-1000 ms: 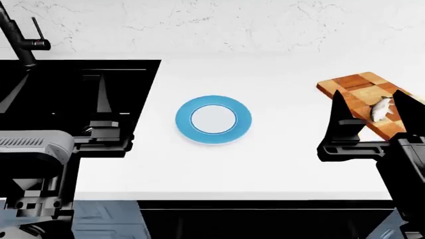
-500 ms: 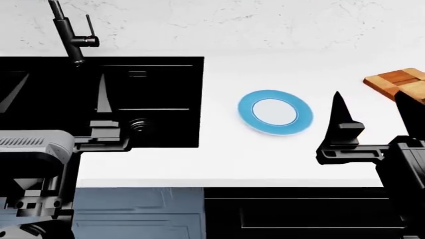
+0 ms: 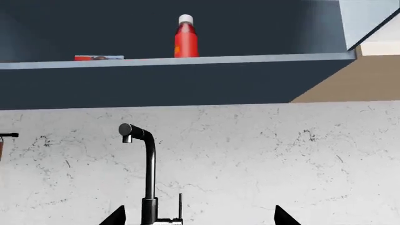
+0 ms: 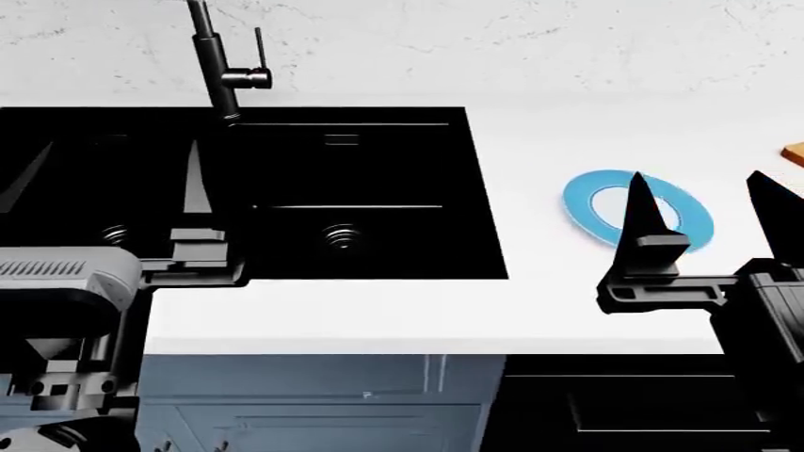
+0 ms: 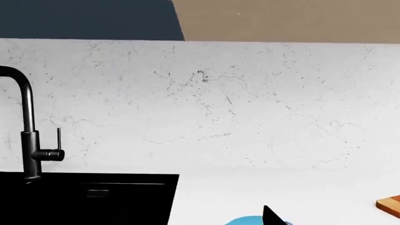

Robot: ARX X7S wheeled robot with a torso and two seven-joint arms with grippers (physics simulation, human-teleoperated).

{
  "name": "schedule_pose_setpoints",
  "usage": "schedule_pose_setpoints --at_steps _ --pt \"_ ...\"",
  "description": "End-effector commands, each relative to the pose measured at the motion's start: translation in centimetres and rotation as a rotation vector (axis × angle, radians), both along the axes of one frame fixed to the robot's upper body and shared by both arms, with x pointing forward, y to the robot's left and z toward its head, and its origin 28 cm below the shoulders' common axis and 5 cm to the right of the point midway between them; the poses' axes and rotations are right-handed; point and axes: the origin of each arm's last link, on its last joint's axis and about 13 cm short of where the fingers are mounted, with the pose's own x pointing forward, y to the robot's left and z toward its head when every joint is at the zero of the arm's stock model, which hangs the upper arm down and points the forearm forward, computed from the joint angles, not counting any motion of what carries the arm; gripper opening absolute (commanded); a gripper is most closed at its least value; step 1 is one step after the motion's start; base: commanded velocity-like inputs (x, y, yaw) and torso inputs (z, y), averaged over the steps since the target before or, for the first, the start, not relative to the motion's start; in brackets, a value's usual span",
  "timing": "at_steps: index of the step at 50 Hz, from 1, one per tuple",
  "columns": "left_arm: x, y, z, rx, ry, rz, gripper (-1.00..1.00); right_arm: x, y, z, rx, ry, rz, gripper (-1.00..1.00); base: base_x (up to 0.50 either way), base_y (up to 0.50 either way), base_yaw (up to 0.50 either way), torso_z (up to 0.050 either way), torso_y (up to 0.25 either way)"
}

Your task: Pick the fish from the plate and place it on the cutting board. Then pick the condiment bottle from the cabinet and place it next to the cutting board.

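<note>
The red condiment bottle (image 3: 186, 37) with a white cap stands upright on the open cabinet shelf (image 3: 187, 61), high above the faucet (image 3: 147, 164). My left gripper (image 3: 198, 218) is open and empty, far below the bottle; in the head view it (image 4: 111, 188) hovers over the sink. The blue-rimmed plate (image 4: 581, 212) lies bare on the counter, partly behind one finger of my open, empty right gripper (image 4: 703, 202). Only a corner of the cutting board (image 4: 795, 153) shows at the right edge. The fish is out of view.
A black double sink (image 4: 352, 198) with a black faucet (image 4: 220, 56) fills the left and middle of the counter. A flat red packet (image 3: 99, 58) lies on the shelf beside the bottle. A marbled wall (image 5: 206, 103) backs the white counter (image 4: 540, 301).
The head view has swung left: the sink has slid into the middle, the plate to the right, and the board with the fish on it has almost left the frame. Both arms hold their pose.
</note>
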Motion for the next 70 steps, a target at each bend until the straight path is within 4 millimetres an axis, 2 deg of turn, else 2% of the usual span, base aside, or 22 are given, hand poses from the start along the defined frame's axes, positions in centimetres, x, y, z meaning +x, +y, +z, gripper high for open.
schedule_pose_setpoints --at_steps 1,46,58,60,63,67,70 --pt "0.0 0.0 0.0 0.0 0.0 0.0 1.0 0.0 0.1 0.0 -0.004 -0.005 0.001 1.0 0.0 0.5 0.0 0.0 0.0" --pt "0.1 -0.1 -0.1 0.001 0.006 -0.008 1.0 -0.3 0.1 0.3 -0.005 -0.021 -0.001 1.0 0.03 0.5 0.0 0.0 0.0" --pt "0.1 -0.8 0.7 -0.034 0.039 -0.052 1.0 -0.7 -0.2 0.6 0.027 -0.037 -0.005 1.0 0.05 0.5 0.0 0.0 0.0" --pt "0.9 -1.3 1.7 -0.093 0.07 -0.02 1.0 -0.7 -0.4 0.8 0.049 -0.04 -0.012 1.0 0.14 0.25 0.0 0.0 0.0" --pt "3.5 -2.5 3.7 -0.142 0.09 0.033 1.0 -1.1 -0.5 1.3 0.065 -0.048 -0.014 1.0 0.0 0.0 0.0 0.0 0.0" --pt "8.8 -3.6 6.7 -0.18 0.153 0.033 1.0 -1.6 -0.5 2.1 0.064 -0.065 -0.012 1.0 0.0 0.0 0.0 0.0 0.0" --pt "12.7 -3.9 8.2 -0.148 0.202 0.056 1.0 -2.0 -0.3 2.8 0.054 -0.079 -0.011 1.0 0.0 0.0 0.0 0.0 0.0"
